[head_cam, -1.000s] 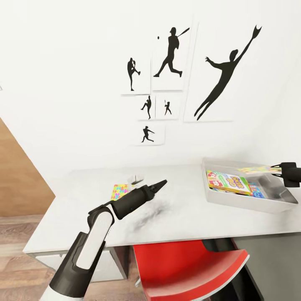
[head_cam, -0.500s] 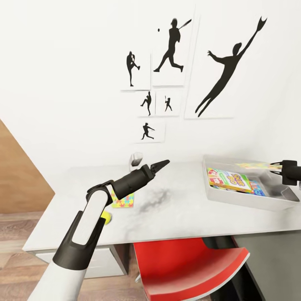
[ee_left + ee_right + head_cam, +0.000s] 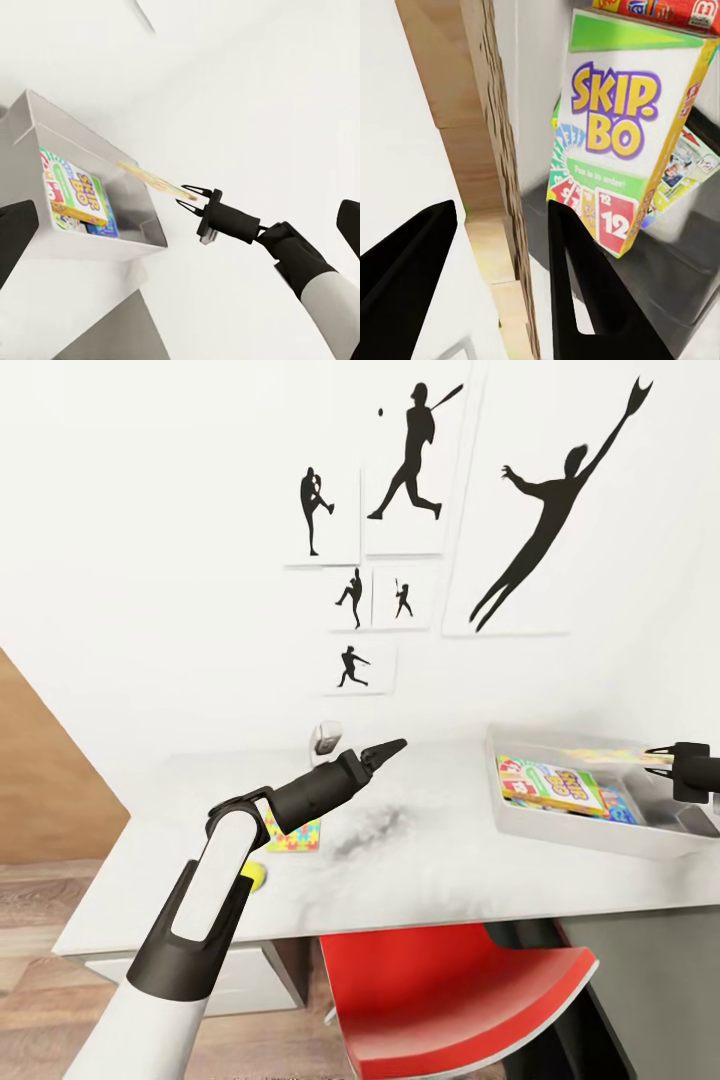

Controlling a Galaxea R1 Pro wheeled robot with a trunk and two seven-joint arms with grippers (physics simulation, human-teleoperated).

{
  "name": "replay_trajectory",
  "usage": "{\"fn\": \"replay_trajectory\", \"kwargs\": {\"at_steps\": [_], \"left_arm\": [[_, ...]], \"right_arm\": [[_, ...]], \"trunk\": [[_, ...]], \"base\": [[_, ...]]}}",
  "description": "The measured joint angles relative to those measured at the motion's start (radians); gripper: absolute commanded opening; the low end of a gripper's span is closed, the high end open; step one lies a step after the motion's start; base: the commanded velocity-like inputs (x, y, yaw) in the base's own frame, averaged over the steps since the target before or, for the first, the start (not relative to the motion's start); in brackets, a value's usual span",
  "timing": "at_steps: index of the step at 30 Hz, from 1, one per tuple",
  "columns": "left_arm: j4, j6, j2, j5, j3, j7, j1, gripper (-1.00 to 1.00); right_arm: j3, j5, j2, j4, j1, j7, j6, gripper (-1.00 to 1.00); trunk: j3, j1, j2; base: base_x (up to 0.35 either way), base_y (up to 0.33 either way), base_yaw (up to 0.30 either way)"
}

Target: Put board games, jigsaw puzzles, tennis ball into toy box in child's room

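The toy box point(image 3: 590, 835) stands at the right end of the table point(image 3: 450, 870). A SKIP-BO board game point(image 3: 555, 785) lies in it on top of other flat boxes, one of them blue point(image 3: 625, 810). My right gripper point(image 3: 655, 753) hovers over the box, shut on a thin jigsaw puzzle point(image 3: 150, 178) held flat. Its wooden edge point(image 3: 487, 150) runs between the fingers. My left gripper point(image 3: 392, 748) hangs above the table's middle, open and holding nothing, its fingers point(image 3: 15, 240) wide apart. A second jigsaw puzzle point(image 3: 295, 838) and the tennis ball point(image 3: 255, 876) lie on the table, partly behind my left arm.
A small white object point(image 3: 325, 740) stands at the back of the table by the wall. A red chair point(image 3: 450, 1000) is pushed under the front edge. Wooden wardrobe panelling point(image 3: 40, 780) is at the left, and baseball silhouettes point(image 3: 540, 530) hang on the wall.
My left arm has lifted, its elbow rising, which uncovered the tennis ball. The head view has shifted slightly. The right gripper still holds the puzzle over the toy box.
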Motion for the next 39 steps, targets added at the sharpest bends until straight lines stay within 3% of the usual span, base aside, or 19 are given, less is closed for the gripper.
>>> {"fn": "replay_trajectory", "kwargs": {"at_steps": [22,39], "left_arm": [[0.000,-0.001,0.000,0.000,-0.032,0.013,-0.001,1.00],[0.000,-0.001,0.000,0.000,-0.035,0.014,-0.001,1.00]], "right_arm": [[0.000,-0.004,-0.002,0.000,-0.002,0.000,-0.007,-1.00],[0.000,-0.004,-0.017,0.000,-0.044,0.000,-0.010,-1.00]], "trunk": [[-0.035,0.000,0.000],[-0.063,0.000,0.000]], "base": [[0.000,0.000,0.002],[0.000,0.000,0.053]]}}
